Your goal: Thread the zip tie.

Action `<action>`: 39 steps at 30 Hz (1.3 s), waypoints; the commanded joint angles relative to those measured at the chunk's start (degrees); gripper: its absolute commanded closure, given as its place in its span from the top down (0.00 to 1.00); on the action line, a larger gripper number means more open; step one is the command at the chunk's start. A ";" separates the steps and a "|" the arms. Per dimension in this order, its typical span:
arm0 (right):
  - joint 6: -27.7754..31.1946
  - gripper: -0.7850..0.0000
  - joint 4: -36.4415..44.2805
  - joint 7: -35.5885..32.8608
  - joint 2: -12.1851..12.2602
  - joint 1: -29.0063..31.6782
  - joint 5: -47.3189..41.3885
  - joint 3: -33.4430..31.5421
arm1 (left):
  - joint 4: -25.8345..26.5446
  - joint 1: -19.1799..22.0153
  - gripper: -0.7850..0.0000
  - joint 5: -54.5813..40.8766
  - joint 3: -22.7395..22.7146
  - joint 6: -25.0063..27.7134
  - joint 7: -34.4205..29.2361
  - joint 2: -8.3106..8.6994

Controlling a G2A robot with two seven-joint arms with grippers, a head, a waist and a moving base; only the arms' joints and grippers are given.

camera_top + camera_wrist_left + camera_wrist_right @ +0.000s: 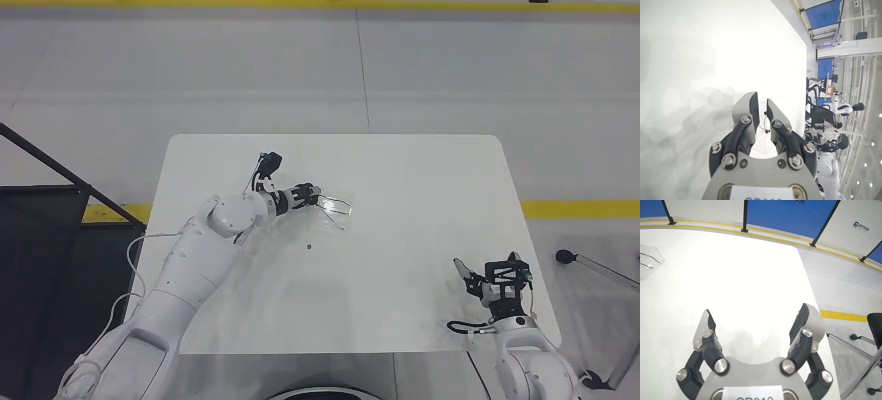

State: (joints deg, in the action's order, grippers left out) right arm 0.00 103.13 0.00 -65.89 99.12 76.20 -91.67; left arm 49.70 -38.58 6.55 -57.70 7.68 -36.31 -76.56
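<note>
The left arm (pixel 190 270) is a white shell with a thin white cable (pixel 132 262) looping beside it. The left gripper (pixel 761 96) and right gripper (pixel 755 307) share silver plates (pixel 753 374), black links (pixel 710 349), bright screws (pixel 721 365), white fingers (pixel 815 317) with ribbed black pads (pixel 797 321), and a white label (pixel 753 392).

From overhead, one camera looks down on the whole table (pixel 420 180). Wrist cameras sit close behind the left gripper (pixel 762 98) and right gripper (pixel 757 310), sharing that table.
</note>
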 commanded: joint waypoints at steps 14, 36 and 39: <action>0.00 1.00 0.00 0.00 0.00 0.00 0.00 0.00 | -0.30 -0.07 0.23 0.27 -0.53 2.28 -1.57 0.01; 0.00 1.00 0.00 0.00 0.00 0.00 0.00 0.00 | -1.24 -0.12 0.13 0.26 -0.98 6.34 -4.47 0.10; 0.00 1.00 0.00 0.00 0.00 0.00 0.00 0.00 | -1.43 -0.11 0.06 0.06 -1.03 6.67 -4.59 0.07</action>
State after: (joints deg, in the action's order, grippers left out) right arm 0.00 103.13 0.00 -65.89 99.12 76.20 -91.67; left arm 48.36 -38.68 6.76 -58.70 14.26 -40.84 -76.47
